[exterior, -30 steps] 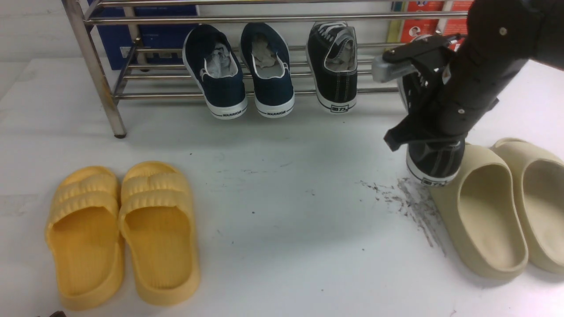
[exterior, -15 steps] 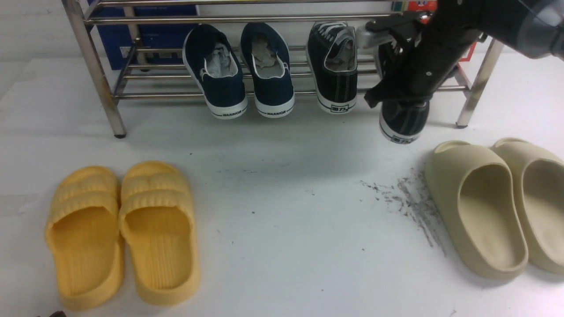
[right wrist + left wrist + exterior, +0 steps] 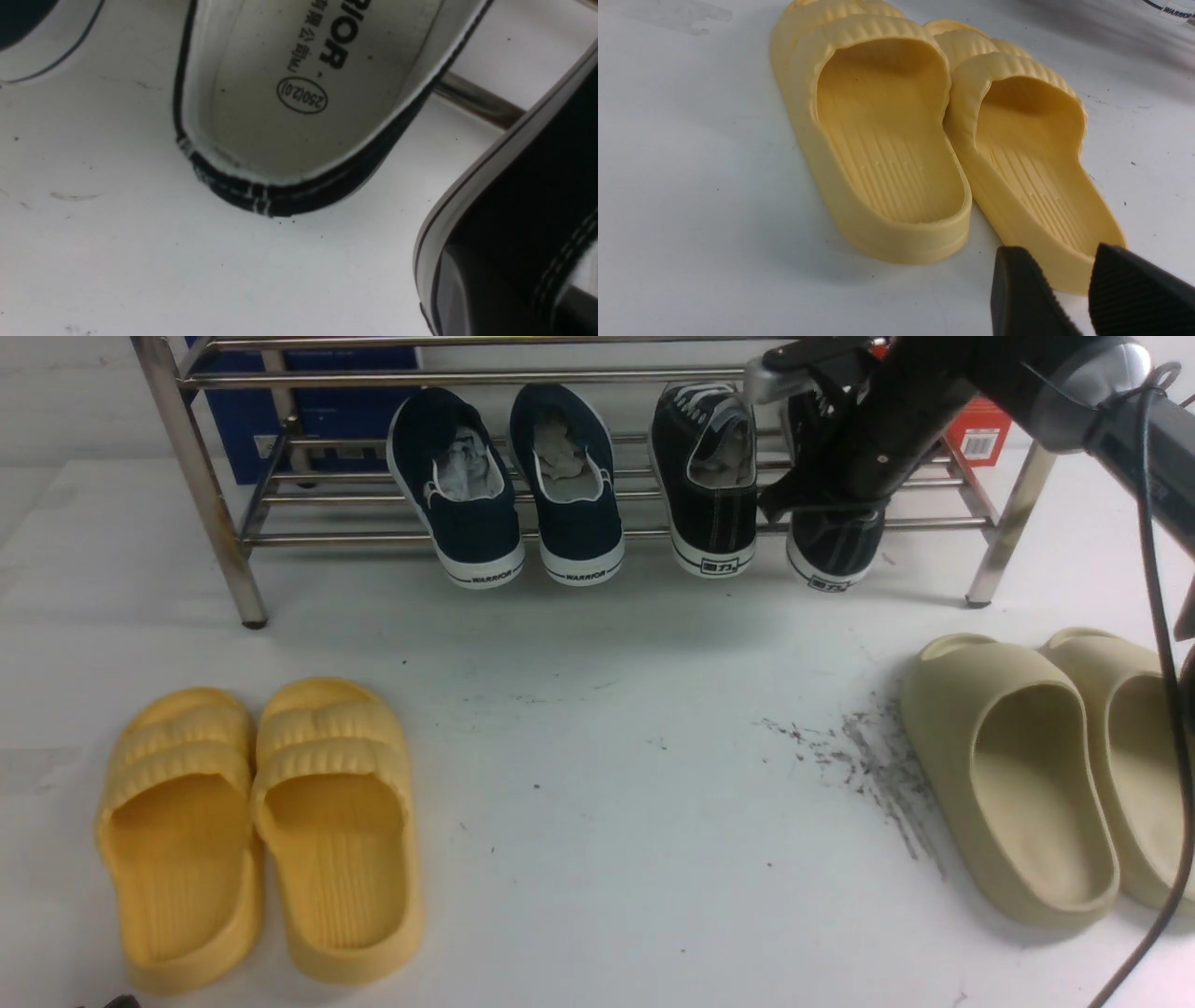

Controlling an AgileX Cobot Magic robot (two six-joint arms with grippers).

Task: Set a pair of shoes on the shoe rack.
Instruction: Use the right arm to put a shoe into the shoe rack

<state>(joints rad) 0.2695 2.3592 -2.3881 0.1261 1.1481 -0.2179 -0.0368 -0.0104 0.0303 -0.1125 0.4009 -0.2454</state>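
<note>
The left gripper [image 3: 1078, 298] hovers low over the white table [image 3: 597, 859], just by the heels of the yellow slides [image 3: 327, 821]. Its two black ribbed fingers [image 3: 1017, 294] stand apart with nothing between them. The left arm itself does not show in the front view. On the table's right side the beige slides [image 3: 1018, 784] lie side by side, with dark scuff marks [image 3: 868, 765] just beside them.

Farther back, the right arm [image 3: 1055, 383] comes in from the upper right corner. It is stretched forward and to the left toward the shoe rack [image 3: 215, 513], with its wrist tipped down. The right gripper [image 3: 822, 504] is pinched narrow on the upper edge of the second black sneaker [image 3: 834, 546]. That sneaker points toe-in at the lower shelf, its heel hanging over the front bar. It is just right of the first black sneaker [image 3: 709, 485], which rests on the same bars. Whether the held sneaker's weight is already on the bars cannot be told. The navy slip-ons [image 3: 467, 504] sit further left on that shelf. Behind the rack stand a blue box [image 3: 317, 420] and a red box [image 3: 980, 429].
</note>
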